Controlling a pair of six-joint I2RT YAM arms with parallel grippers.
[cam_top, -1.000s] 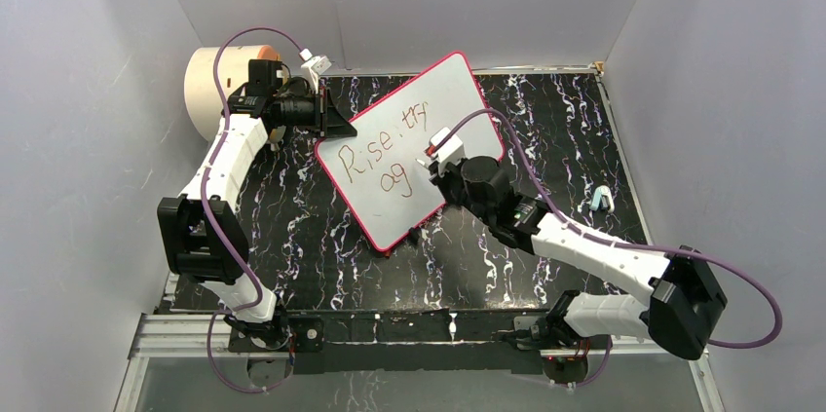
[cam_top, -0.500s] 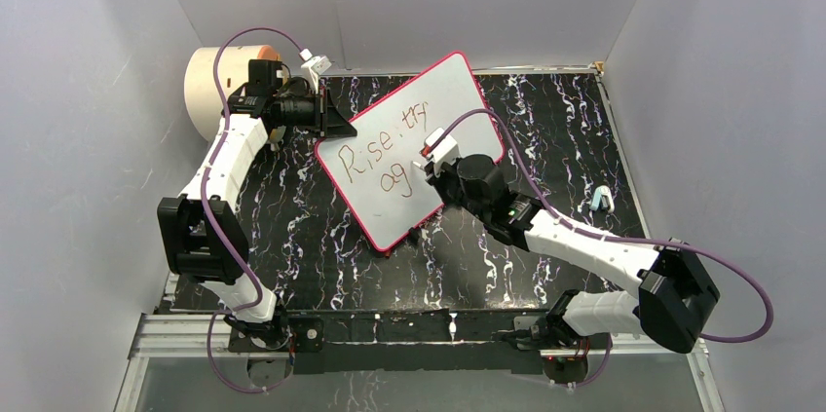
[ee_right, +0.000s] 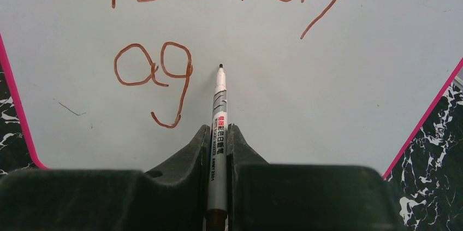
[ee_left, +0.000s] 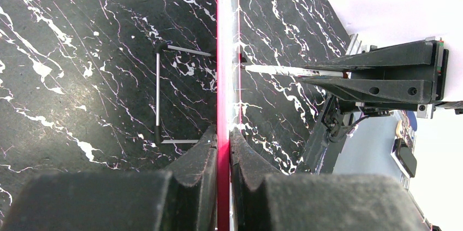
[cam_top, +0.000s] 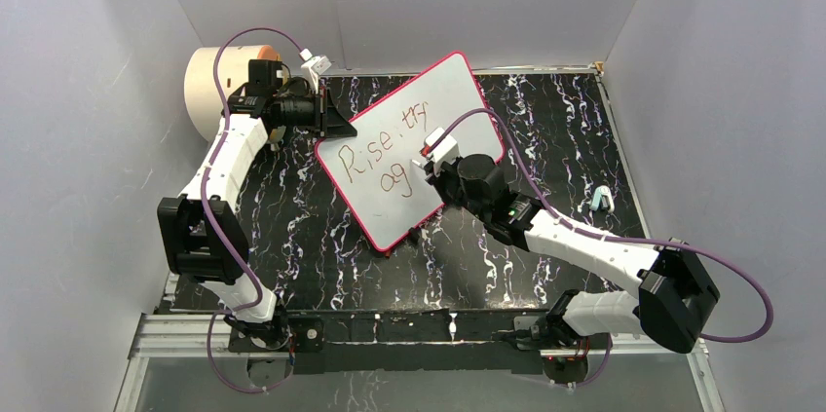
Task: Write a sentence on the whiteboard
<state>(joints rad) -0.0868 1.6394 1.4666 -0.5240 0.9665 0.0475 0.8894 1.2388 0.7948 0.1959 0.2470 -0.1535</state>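
**Marker at the board, second line part-written**

Closed tight on the barrel of a grey-and-white marker (ee_right: 218, 116): the right fingers (ee_right: 192, 153), one on each side, with the dark nib pointing straight out ahead. Nib at the white face of the whiteboard (ee_right: 327, 105), just right of the hooked tail of the last letter; touching or barely off, impossible to tell. Written so far in thin reddish-brown strokes, the sentence (cam_top: 385, 154): "Rise. try" on the upper line, only "ag" on the lower one.

Closed on the pink-red rim at the board's left corner: the left fingers (ee_left: 199, 161), one on each face, seen edge-on from the left wrist. Behind the rim, a thin wire stand (ee_left: 158, 94) with black tips.

Board propped up near the middle of the black, white-veined desk (cam_top: 545, 130), turned diagonally, far corner toward the back wall, near corner toward the arm bases.

At the far left, beside the left arm, a cream cylinder (cam_top: 206, 91) with an orange face. Well apart at the right side of the desk, a small pale-blue object (cam_top: 601, 200).
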